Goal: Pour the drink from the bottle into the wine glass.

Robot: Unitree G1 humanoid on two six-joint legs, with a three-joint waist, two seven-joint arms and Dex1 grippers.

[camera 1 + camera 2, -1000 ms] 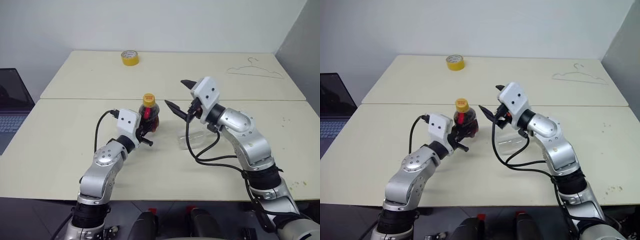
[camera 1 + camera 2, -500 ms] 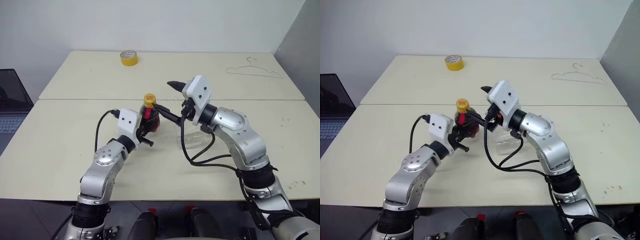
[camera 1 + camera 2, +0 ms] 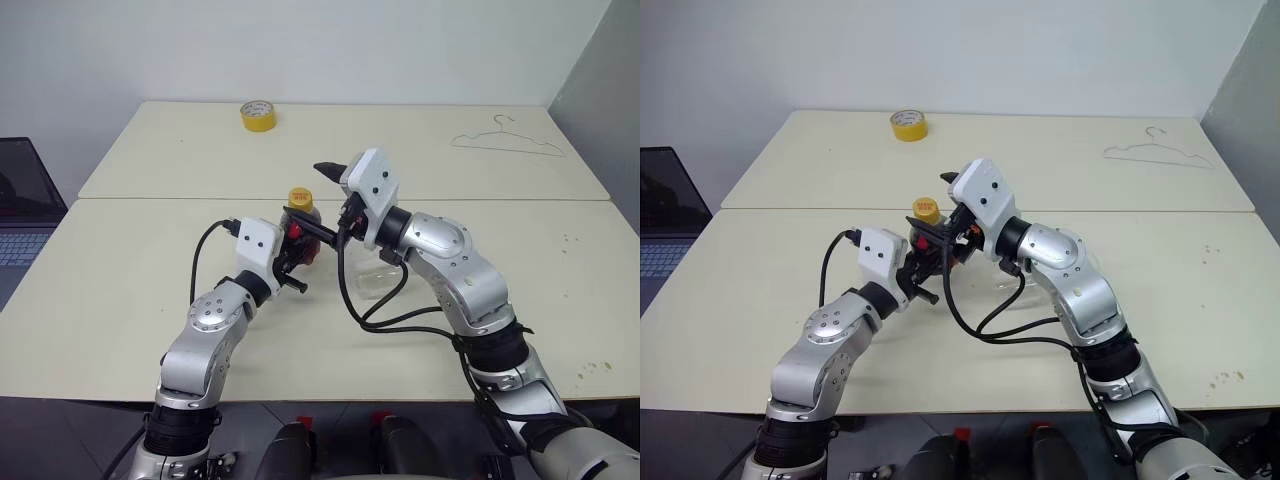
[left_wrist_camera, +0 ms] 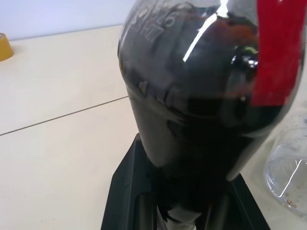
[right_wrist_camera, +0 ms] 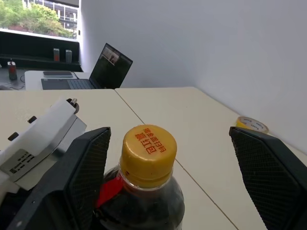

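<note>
The bottle [image 3: 301, 238], squat and clear with dark drink [image 4: 201, 110] inside, a red neck label and a yellow cap [image 5: 147, 147], stands upright near the table's middle. My left gripper [image 3: 289, 264] is shut on its lower body, black fingers [image 4: 128, 191] on either side. My right gripper [image 3: 305, 190] is open at cap height, one finger [image 5: 88, 175] on each side of the cap without touching it. The wine glass [image 3: 381, 282] shows as a clear bowl [image 4: 289, 179] just right of the bottle, partly hidden behind my right arm and its cable.
A yellow tape roll [image 3: 258, 115] sits at the table's far edge and a wire hanger [image 3: 505, 140] lies at the far right. A laptop [image 3: 20, 205] stands on a separate surface to the left. A seam [image 3: 150, 198] crosses the table behind the bottle.
My right gripper has swung left from beside the bottle until its open fingers flank the cap. The left gripper and the bottle have stayed put.
</note>
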